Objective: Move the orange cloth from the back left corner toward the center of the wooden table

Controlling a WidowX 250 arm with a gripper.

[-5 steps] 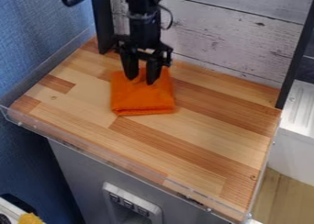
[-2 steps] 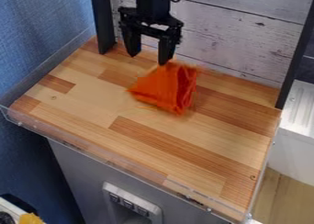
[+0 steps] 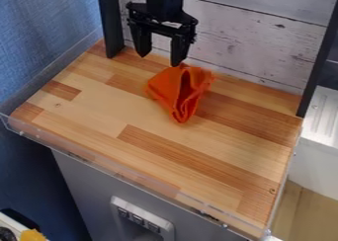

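**Open claw (image 3: 159, 60) above a bunched orange cloth (image 3: 178, 92)**

The black claw hangs over the back part of the wooden worktop (image 3: 145, 151), left of the middle in the camera view. Its two fingers point down and stand wide apart, with a broad gap between them, and nothing is gripped in that gap. The tip of the right-hand finger, as seen in the view, is right at the upper end of the cloth; whether the two touch cannot be told for sure.

The cloth is just below that finger, toward the back of the worktop. It is bunched into loose upright-looking folds, wide at the top and narrowing to a point toward the front. How much of it rests on the wood is hard to tell.

Behind the claw is a wall of whitewashed planks (image 3: 251, 42), with a dark post (image 3: 111, 22) near the claw on the left and another at the right. A blue wall (image 3: 46, 32) runs along the left side. A see-through strip (image 3: 99, 162) edges the front of the worktop, above a grey front panel (image 3: 86, 185) with a white socket plate (image 3: 115, 205). At the right stands a white ridged surface (image 3: 323, 116), and a yellow item (image 3: 31, 235) sits in the lower left corner.
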